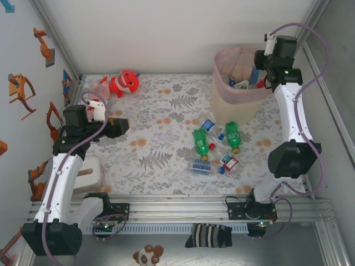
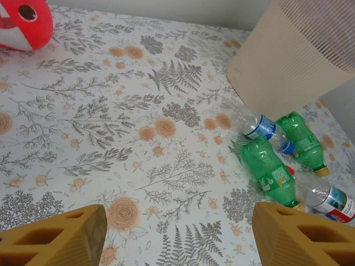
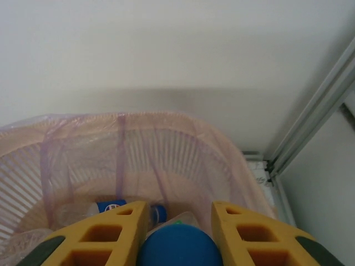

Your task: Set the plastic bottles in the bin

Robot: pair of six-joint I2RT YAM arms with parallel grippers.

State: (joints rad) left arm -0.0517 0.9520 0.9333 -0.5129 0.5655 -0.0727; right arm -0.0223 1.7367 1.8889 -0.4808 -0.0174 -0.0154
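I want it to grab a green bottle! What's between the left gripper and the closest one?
Only bare flowery tablecloth lies between the left gripper and that green bottle, as the top view shows.

Here the left arm [image 1: 64, 172] is reaching forward, elbow bent, left gripper [image 2: 177, 215] hanging with fingers spread wide, nothing between them; the right arm [image 1: 291, 111] is stretching far forward, right gripper [image 3: 178, 209] pinching a blue-capped bottle [image 3: 176, 249] between its fingers

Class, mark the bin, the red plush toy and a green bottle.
bin [image 1: 230, 102]: top external view, cream lower wall.
red plush toy [image 1: 126, 82]: top external view, body.
green bottle [image 2: 270, 174]: left wrist view, middle.
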